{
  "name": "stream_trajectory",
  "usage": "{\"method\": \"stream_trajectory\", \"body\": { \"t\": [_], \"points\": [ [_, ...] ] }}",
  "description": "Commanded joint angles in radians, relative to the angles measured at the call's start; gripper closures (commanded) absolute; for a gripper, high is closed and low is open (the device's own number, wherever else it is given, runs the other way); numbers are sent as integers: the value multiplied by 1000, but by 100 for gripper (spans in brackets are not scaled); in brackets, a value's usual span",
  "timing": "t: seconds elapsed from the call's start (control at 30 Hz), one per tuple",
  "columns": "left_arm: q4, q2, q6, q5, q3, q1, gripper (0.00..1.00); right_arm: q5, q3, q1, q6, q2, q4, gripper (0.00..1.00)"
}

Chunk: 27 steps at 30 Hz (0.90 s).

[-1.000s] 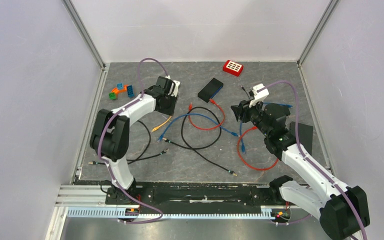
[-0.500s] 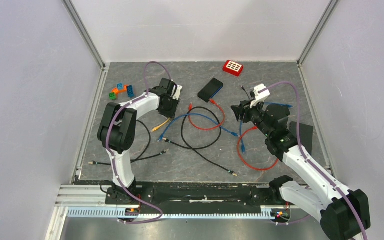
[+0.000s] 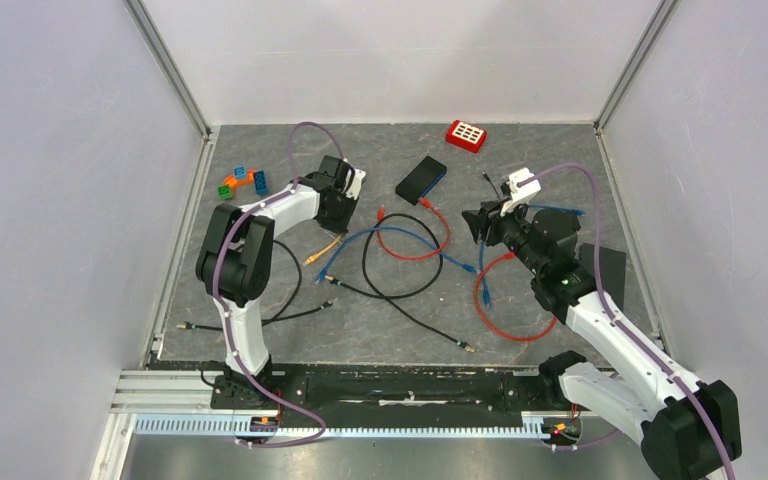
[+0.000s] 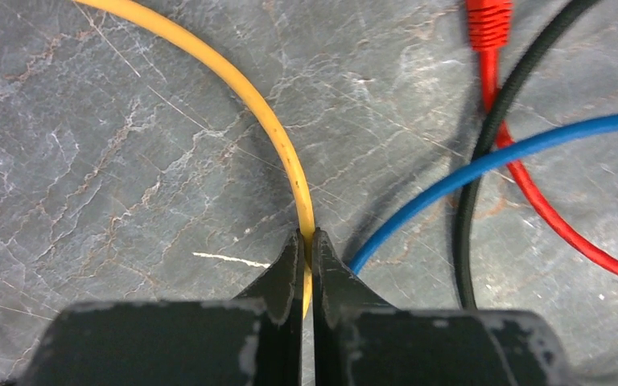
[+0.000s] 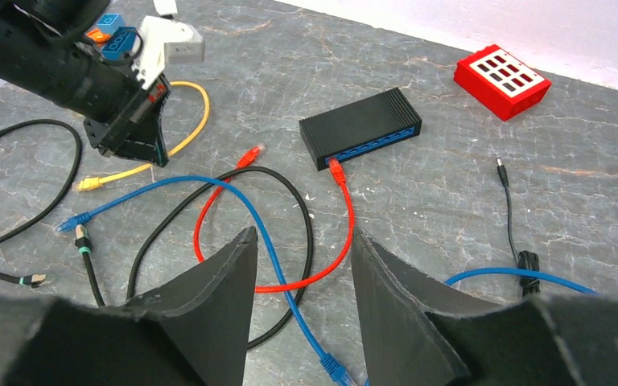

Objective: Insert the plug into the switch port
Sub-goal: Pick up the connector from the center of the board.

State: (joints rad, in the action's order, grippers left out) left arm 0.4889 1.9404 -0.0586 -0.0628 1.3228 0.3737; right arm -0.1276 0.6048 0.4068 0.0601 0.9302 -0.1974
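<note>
Now clamping the yellow cable (image 4: 286,153) between the fingers (image 4: 286,273) of the left gripper (image 4: 306,241), jaws pressed shut on it right at the tips. Watching that cable arcing away ahead of the tips and off to their left across the grey table (image 4: 88,201).

Finding the yellow plug (image 5: 88,183) lying free on the table, near this gripper and back behind its fingers, well apart from any port.

Seeing the blue cable (image 4: 491,157) just to the right of the fingertips, running ahead and rightward. Noting the black cable (image 4: 468,225) crossing it a little farther right, and the red cable (image 4: 531,197) lying beyond that, farthest right of the fingers.

Moving outward, spotting the black switch (image 5: 362,125) well apart from the left gripper, farther out and off to its right. Facing its row of ports toward the right gripper (image 5: 302,237), with a red plug (image 5: 335,167) meeting one port.

Hovering the right gripper above the table, jaws standing apart with nothing between them. Placing the switch ahead of its fingers and slightly to their right.

Ending with the red block (image 5: 502,80), lying beyond the switch, farther ahead and to the right of the right gripper's fingers.
</note>
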Motion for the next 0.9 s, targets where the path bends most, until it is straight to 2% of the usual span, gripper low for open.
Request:
{"method": "stream_trajectory", "body": {
  "t": [0.0,0.23,0.37,0.43,0.7,0.87],
  "points": [
    [-30,-199,-108,-120,-16,19,98,-27,35,1,45,0,-30,51],
    [-160,-461,-256,-295,-189,86,98,-11,117,-1,211,50,2,44],
    [-268,-610,-417,-382,-335,159,98,-79,179,-7,311,138,9,38],
    [-315,-660,-441,-415,-384,184,98,-108,199,-10,364,179,-7,37],
    [-333,-681,-479,-416,-408,266,98,-254,300,-13,607,391,-55,37],
    [-348,-683,-493,-414,-424,290,98,-309,357,-3,671,521,-20,37]
  ]
}}
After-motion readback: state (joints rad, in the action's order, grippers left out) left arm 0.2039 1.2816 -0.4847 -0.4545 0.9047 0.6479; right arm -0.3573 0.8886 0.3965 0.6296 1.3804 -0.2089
